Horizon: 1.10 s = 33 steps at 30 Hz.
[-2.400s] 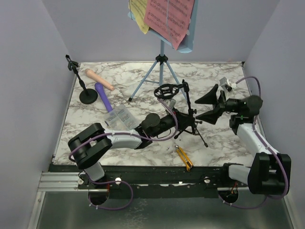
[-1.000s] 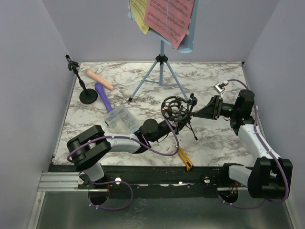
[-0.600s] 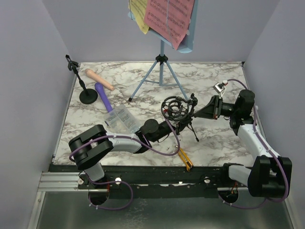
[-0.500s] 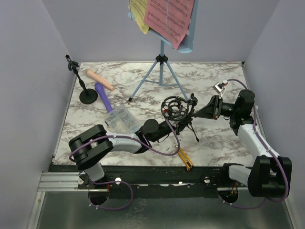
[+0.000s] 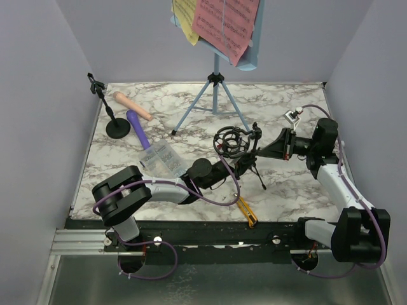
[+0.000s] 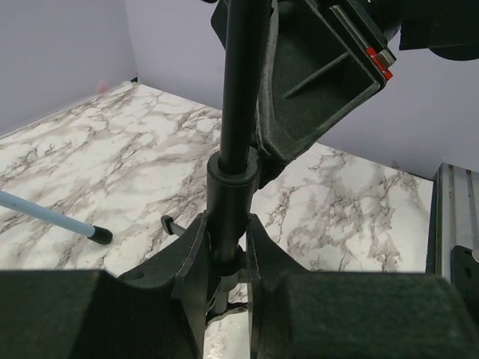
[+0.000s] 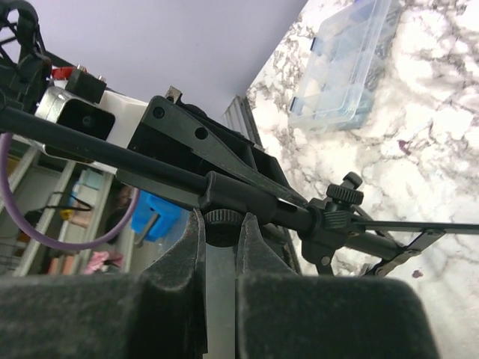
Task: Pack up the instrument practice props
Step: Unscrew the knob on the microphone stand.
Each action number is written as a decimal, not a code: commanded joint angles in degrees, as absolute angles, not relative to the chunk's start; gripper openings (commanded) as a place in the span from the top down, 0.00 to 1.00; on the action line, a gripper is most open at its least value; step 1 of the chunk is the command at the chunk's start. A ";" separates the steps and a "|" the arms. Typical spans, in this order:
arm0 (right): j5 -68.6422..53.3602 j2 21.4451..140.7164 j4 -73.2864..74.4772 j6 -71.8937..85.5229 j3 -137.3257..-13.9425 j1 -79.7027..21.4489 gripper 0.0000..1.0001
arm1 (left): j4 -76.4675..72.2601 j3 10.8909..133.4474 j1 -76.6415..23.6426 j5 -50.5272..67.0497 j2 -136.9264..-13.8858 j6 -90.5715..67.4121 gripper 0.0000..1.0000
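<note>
A black mic mount with a ring head and folding legs is held above the table's middle. My left gripper is shut on its pole, low down by the collar. My right gripper comes in from the right and is shut on the mount's knurled knob. A second mic mount with a round base stands at the left, with a beige microphone and a purple microphone lying beside it. The light-blue music rack stands at the back, holding pink pages and yellow pages.
A clear plastic box of small parts lies just behind my left arm and also shows in the right wrist view as the clear box. A yellow-and-black utility knife lies near the front edge. Walls close in on the left, the back and the right.
My right gripper moved in from the right and its jaws closed on the mount's knob. The left gripper kept its hold on the pole; the mount tilted.
</note>
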State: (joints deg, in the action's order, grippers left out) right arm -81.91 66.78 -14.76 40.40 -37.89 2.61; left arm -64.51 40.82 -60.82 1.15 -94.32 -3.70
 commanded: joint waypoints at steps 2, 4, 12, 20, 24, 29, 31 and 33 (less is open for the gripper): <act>-80.42 65.23 -3.82 24.23 -41.40 1.53 1.00 | -70.47 42.07 -60.91 2.90 -93.28 -7.53 1.00; -79.20 65.11 2.43 16.97 -43.66 0.53 1.00 | -70.46 41.63 -60.91 2.90 -92.73 -9.66 1.00; -72.26 64.95 15.04 -5.24 -49.68 -5.18 1.00 | -69.61 41.71 -60.88 4.69 -92.29 -17.81 1.00; -68.46 63.69 23.61 -28.60 -52.50 -9.57 1.00 | -62.64 44.26 -60.90 7.86 -91.14 -21.78 1.00; -69.24 63.92 33.44 -49.09 -53.40 -9.64 1.00 | -60.80 45.32 -60.24 10.44 -90.80 -24.14 1.00; -68.03 63.21 42.98 -72.56 -53.46 -9.60 1.00 | -60.47 46.10 -58.75 13.85 -91.43 -27.73 1.00; -64.41 62.68 43.09 -75.26 -53.54 -9.58 1.00 | -60.48 46.38 -58.21 15.19 -91.94 -29.07 1.00; -61.23 62.29 43.42 -77.14 -53.67 -9.62 1.00 | -60.54 46.77 -57.79 16.26 -92.55 -30.00 1.00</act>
State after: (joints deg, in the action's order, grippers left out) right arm -64.86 63.24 36.67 -63.46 -52.58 -7.42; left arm -53.74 41.10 -57.49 6.87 -92.88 -25.76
